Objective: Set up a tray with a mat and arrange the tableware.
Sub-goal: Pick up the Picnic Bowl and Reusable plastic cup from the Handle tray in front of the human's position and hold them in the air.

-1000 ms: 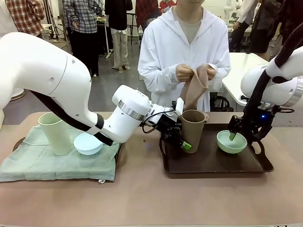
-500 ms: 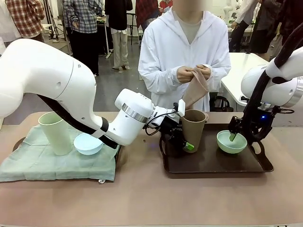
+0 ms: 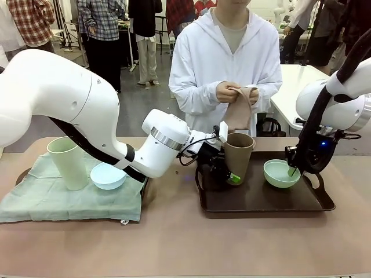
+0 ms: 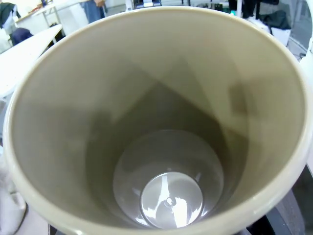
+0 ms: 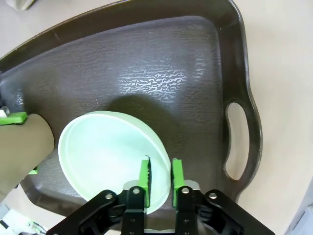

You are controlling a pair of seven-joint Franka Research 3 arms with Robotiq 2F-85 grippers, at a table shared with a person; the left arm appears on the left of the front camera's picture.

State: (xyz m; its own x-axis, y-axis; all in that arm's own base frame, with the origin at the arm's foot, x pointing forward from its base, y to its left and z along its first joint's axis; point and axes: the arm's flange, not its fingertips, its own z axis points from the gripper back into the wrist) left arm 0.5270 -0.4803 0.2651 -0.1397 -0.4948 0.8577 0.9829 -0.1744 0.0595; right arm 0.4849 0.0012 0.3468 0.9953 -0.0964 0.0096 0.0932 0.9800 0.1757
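Note:
On the dark brown tray [image 3: 261, 200] stand the brown cup [image 3: 238, 155] and the mint green bowl [image 3: 280, 174]. My left gripper [image 3: 231, 174] is shut low on the brown cup, and its green pads [image 5: 13, 118] press the cup's two sides. The left wrist view looks straight down into the brown cup [image 4: 161, 147]. My right gripper [image 5: 160, 177] is closing on the right rim of the mint bowl [image 5: 102, 152], one finger inside and one outside. The person holds a beige cloth mat [image 3: 237, 113] above the cup.
At the left a green mat [image 3: 69, 200] covers a second tray [image 3: 23, 174], with a pale green cup [image 3: 66, 162] and a light blue bowl [image 3: 108, 175] on it. The tray handle [image 5: 238, 142] lies right of my right gripper. Bare tabletop runs along the front edge.
My left gripper has closed in on the brown cup, which has shifted slightly right. The mint bowl, with my right gripper at its rim, has barely moved. The person still holds the cloth at about the same height.

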